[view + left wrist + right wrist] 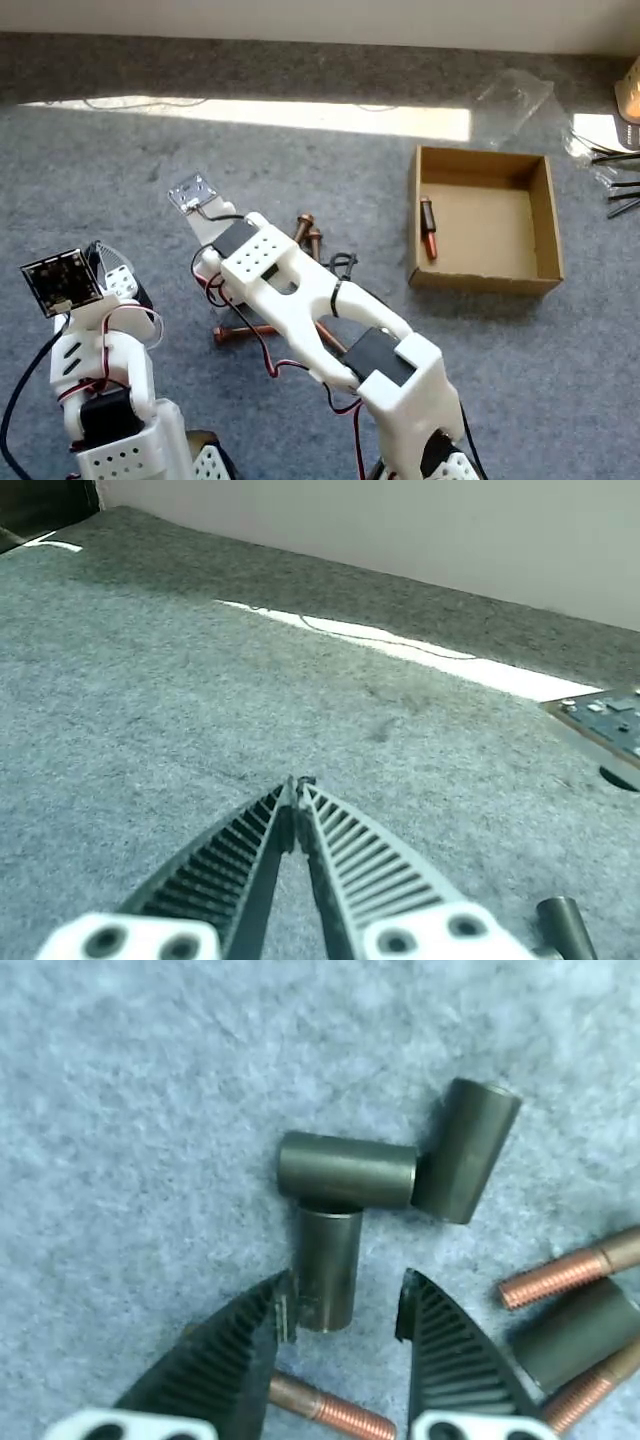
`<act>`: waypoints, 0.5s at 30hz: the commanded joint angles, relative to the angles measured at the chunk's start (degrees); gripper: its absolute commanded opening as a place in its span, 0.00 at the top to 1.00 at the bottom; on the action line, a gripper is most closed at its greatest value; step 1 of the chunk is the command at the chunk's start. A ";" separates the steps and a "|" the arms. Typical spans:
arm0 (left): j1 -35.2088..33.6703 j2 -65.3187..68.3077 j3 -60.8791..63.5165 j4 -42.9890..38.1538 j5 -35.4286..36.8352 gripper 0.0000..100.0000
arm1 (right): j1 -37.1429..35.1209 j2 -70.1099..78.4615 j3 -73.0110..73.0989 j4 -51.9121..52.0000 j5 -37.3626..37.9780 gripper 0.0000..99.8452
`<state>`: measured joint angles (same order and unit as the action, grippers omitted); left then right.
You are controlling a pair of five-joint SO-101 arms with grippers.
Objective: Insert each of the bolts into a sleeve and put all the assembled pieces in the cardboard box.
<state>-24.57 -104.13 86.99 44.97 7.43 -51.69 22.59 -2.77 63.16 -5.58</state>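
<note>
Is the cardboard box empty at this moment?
No, one assembled piece lies on the floor of the cardboard box, close to one of its walls.

The left arm is tucked back, and the left fingers are pressed together. The right arm stretches forward, and the right fingers point down, spread apart.

The sleeves are dark grey metal, smooth, with a dull satin sheen. The bolts are bright copper-coloured metal with finely threaded shanks. The grey carpet is matt, fuzzy cloth. The right gripper has black plastic fingers, matt and ribbed. The arm shells are smooth white plastic. The cardboard box is plain brown and matt.
</note>
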 commanded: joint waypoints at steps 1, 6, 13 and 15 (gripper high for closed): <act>-0.84 -0.75 -1.36 0.09 -0.09 0.97 | -0.57 -0.84 -0.40 -2.42 0.00 0.85; -0.84 -0.75 -1.36 0.09 -0.09 0.97 | -0.57 -0.75 -0.31 -3.30 0.00 0.85; -0.84 -0.75 -1.36 0.09 -0.09 0.97 | -0.31 1.36 -0.75 -3.30 0.00 0.85; -0.84 -0.75 -1.36 0.18 -0.09 0.97 | -0.31 2.95 -1.80 -3.21 0.00 0.85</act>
<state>-24.57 -104.13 86.99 44.97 7.43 -51.78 25.41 -2.77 60.88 -5.58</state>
